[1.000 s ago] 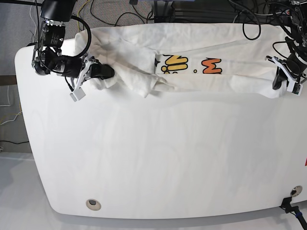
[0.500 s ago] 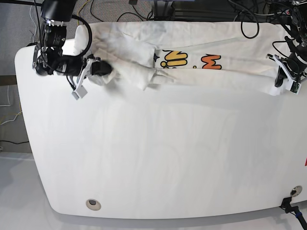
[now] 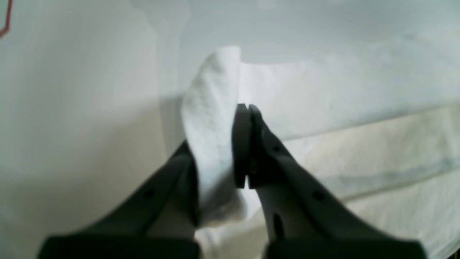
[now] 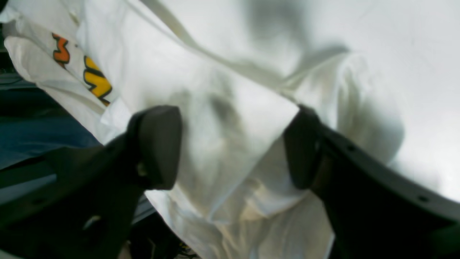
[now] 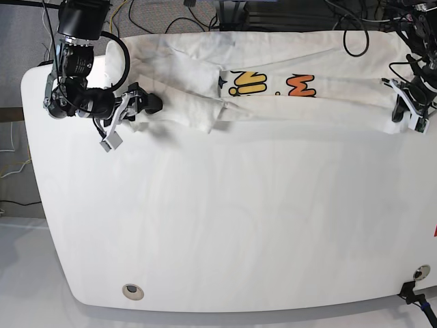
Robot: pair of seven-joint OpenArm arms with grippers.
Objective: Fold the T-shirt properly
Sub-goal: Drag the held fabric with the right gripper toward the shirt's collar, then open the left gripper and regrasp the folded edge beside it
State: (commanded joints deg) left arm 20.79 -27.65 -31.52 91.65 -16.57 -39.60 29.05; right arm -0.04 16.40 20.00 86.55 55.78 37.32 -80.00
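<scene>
Presently, by item:

T-shirt location: the T-shirt (image 5: 273,85) lies stretched in a long band along the far edge of the table (image 5: 225,225), partly overhanging that edge.
T-shirt print: yellow and orange letters (image 5: 273,85) show near the middle of the band; the rest reads plain white. In the right wrist view the same letters (image 4: 94,81) sit at upper left.
T-shirt folds: a bunched, pointed flap (image 5: 205,116) hangs toward the table centre, just right of the right gripper.
Left gripper: the left gripper (image 3: 219,144) is clamped on a fold of white cloth (image 3: 212,118); the dark fingers (image 3: 244,144) press the cloth from both sides. In the base view it (image 5: 403,113) sits at the band's right end.
Right gripper: the right gripper (image 4: 230,147) stands wide apart, its two dark pads (image 4: 160,144) on either side of a loose sheet of the T-shirt (image 4: 222,118); the cloth lies between them without being pinched. In the base view it (image 5: 140,104) is at the band's left end.
Containers: not seen in any view.
Surface: white table with rounded corners; a round grommet (image 5: 133,292) near the front left, another (image 5: 423,272) at the front right.
Room: grey floor and black cables (image 5: 171,20) beyond the far edge.
</scene>
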